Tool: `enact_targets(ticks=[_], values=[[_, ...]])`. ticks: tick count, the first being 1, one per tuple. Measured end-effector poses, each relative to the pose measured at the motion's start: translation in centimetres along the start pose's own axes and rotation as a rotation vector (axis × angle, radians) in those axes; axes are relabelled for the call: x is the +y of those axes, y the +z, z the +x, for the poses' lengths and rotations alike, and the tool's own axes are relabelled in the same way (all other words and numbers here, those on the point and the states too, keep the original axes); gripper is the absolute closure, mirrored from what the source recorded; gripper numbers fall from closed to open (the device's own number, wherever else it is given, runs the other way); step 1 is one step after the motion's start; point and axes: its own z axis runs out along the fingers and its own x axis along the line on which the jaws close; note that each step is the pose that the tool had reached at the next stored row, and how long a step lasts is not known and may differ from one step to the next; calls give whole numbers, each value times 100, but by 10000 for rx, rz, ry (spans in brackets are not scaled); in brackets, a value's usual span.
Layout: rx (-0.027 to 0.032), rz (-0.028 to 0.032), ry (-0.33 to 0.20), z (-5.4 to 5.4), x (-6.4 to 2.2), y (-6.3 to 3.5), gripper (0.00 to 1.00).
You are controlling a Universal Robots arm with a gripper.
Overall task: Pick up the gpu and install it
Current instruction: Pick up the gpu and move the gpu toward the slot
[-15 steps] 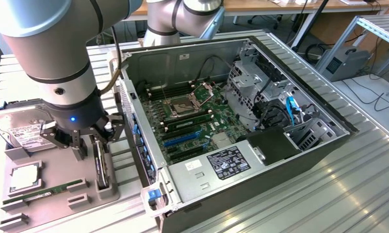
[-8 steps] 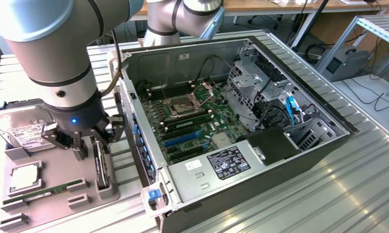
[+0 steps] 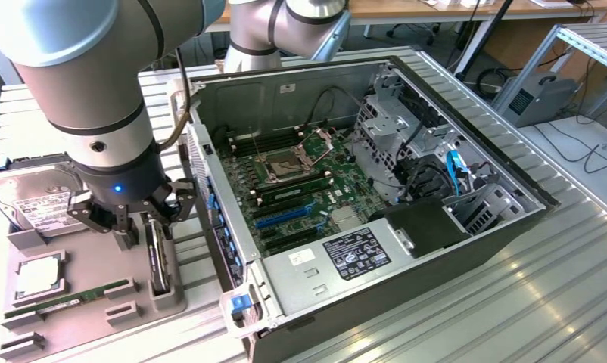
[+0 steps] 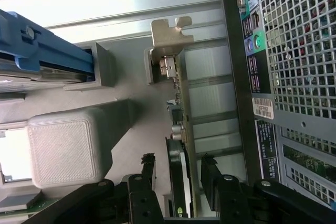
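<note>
state: your tool [image 4: 178, 170] is spread wide, grips nothing, one finger on each side of the gpu [image 4: 182, 129] | where: gpu stands edge-on in grey holder [image 3: 132, 299] on surface [image 3: 505, 302], beside open PC case [image 3: 515, 181] | why: likely upright so you can pinch its flat faces

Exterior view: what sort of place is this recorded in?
Likely a robotics lab bench set up for PC assembly: an opened desktop computer case with bare motherboard, a grey parts tray holding a hard drive and the gpu, all on a slotted aluminium table.
</note>
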Motion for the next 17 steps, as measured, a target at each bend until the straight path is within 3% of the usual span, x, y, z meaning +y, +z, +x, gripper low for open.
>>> enact_targets(ticks=[10,12,14,17], values=[[-1,0,0,0,1,4,53],[0,0,0,0,1,4,66],[0,0,0,0,0,4,72],[-1,0,0,0,0,4,72]])
